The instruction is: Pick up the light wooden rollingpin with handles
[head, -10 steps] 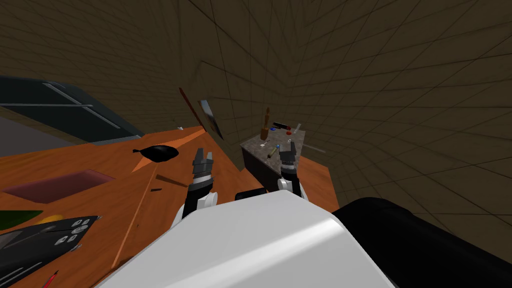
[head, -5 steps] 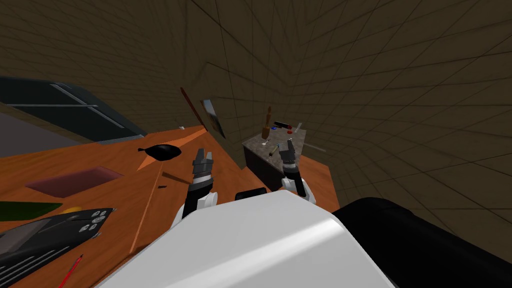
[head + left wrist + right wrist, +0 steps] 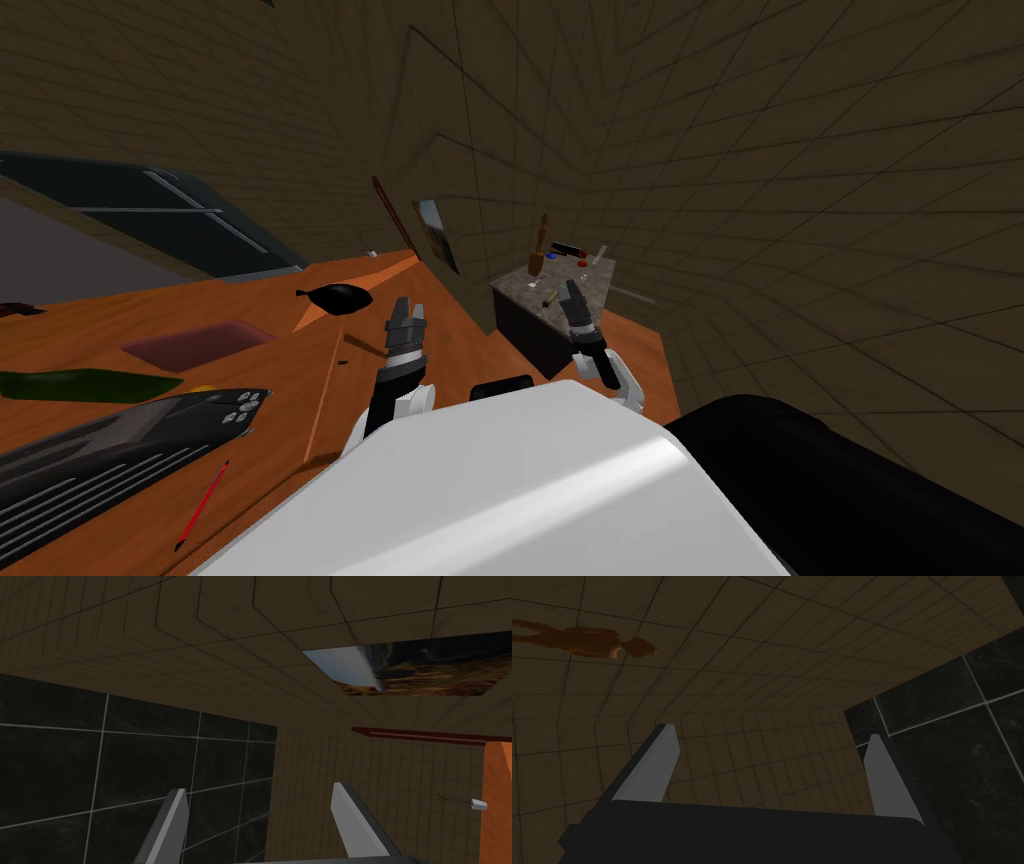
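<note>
**Both claws open, wooden figure standing ahead of the right one**

The right claw (image 3: 771, 731) has its fingers spread wide with nothing between them. In the head view it hangs at the near edge of a small table (image 3: 597, 283) with a speckled grey top. Beyond its tips and well apart from them, a wooden figure stands on the far part of the table. It is brown, with a head at its upper end. In the right wrist view the figure shows past the fingertips and off to one finger's side, against a tiled wall (image 3: 762, 651). Near the figure, on the same top, lie a few small things (image 3: 566, 248) in red, blue and black, too small to name.

The left claw (image 3: 258, 788) also has its fingers apart and is empty. It is held up beside the right one, over an orange wood surface (image 3: 250, 300). Past its tips a black thing (image 3: 338, 296) lies on that surface. Further off, a framed picture (image 3: 437, 235) sits against the wall.
</note>
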`<state>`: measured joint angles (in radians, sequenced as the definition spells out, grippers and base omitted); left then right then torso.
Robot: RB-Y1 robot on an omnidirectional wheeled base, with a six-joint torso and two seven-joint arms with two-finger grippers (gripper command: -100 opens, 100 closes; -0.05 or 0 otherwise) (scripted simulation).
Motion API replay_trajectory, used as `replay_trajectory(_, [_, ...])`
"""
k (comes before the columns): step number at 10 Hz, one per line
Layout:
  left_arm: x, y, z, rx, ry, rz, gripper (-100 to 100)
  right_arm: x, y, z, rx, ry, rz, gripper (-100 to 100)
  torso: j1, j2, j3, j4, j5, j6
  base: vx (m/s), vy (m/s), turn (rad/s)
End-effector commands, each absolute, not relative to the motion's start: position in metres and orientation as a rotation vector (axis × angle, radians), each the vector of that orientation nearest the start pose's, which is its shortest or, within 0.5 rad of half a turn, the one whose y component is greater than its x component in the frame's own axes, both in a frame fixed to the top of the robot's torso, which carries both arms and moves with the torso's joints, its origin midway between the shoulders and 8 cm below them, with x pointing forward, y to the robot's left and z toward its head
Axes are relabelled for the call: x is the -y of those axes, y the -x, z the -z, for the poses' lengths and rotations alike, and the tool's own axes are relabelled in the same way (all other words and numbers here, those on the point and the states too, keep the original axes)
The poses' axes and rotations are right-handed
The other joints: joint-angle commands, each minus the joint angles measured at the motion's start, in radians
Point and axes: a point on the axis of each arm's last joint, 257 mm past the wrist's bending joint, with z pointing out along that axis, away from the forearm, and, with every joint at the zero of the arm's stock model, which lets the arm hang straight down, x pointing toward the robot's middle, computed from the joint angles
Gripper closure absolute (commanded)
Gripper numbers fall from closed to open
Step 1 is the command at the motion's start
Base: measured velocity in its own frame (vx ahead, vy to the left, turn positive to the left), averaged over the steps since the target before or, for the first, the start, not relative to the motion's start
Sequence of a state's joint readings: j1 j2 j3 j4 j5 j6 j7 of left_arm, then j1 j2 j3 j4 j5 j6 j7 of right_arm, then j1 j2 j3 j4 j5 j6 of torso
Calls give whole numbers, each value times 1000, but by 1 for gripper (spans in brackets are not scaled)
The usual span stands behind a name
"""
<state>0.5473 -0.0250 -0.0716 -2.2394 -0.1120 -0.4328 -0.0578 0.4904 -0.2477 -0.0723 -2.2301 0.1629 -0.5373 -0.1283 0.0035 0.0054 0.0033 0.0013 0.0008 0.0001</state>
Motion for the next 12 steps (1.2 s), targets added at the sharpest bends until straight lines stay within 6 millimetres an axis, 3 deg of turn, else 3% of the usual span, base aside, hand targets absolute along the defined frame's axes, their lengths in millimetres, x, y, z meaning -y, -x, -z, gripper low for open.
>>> replay_trajectory(1, [-254,-362,24,-780,706,1199,0,258,-353,-6,-936,-344,-1185,-100,0,0,0,0,0,0,-65,54,61])
replay_trajectory(7, [-254,-362,24,-781,706,1199,0,254,-359,10,-1076,-140,-992,-100,-2,-3,-2,-1,-1,0,-48,40,78])
replay_trajectory(12, [-254,-362,24,-781,706,1199,0,260,-366,37,-1211,83,-784,-100,-3,-4,-2,-1,-1,0,-31,27,111])
